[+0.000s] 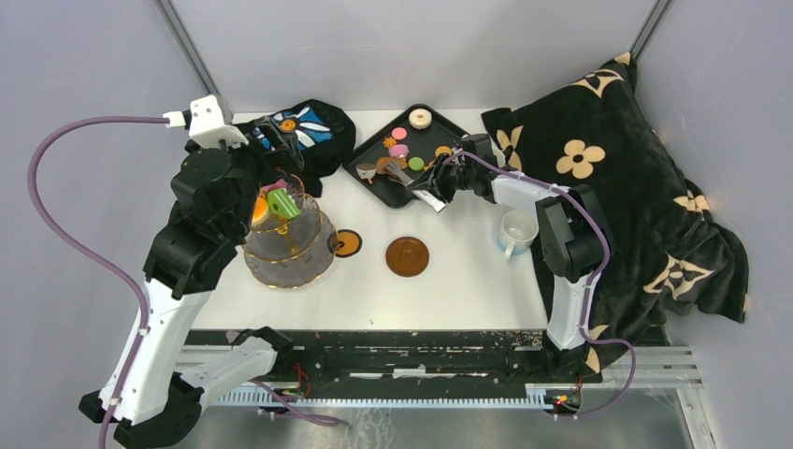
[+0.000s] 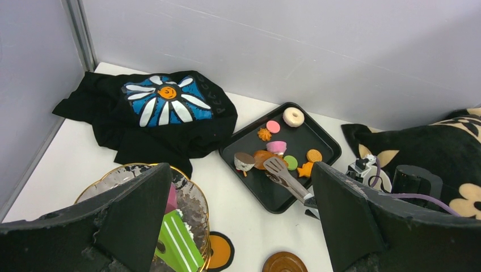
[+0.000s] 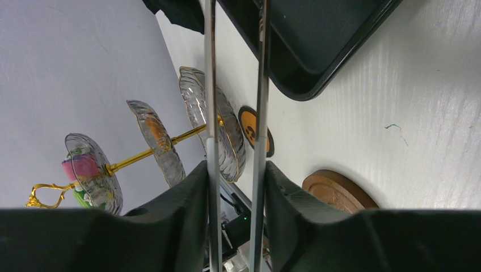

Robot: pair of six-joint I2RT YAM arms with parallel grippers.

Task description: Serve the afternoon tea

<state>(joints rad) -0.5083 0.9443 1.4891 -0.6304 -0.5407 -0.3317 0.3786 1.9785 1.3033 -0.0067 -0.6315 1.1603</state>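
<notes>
The three-tier glass stand [image 1: 290, 253] stands at the left, with a green cake slice [image 1: 283, 203] and a pink piece [image 2: 171, 198] on its top tier. My left gripper [image 1: 281, 187] is open and empty just above that tier, the slice [image 2: 178, 243] beside its left finger. My right gripper [image 1: 438, 182] is shut on metal tongs [image 1: 411, 178]. The tongs' head [image 2: 278, 167] lies over a brown pastry on the black tray [image 1: 374, 180] of toy pastries. A white mug [image 1: 516, 232] stands at the right and a brown saucer [image 1: 408, 256] in the middle. No dark cup shows.
An orange-and-black coaster [image 1: 346, 243] lies against the stand's base. The black cloth with a blue-white flower [image 1: 299, 131] lies behind the stand. The black blanket with tan flowers [image 1: 608, 187] fills the right side. Grey walls close the back and sides.
</notes>
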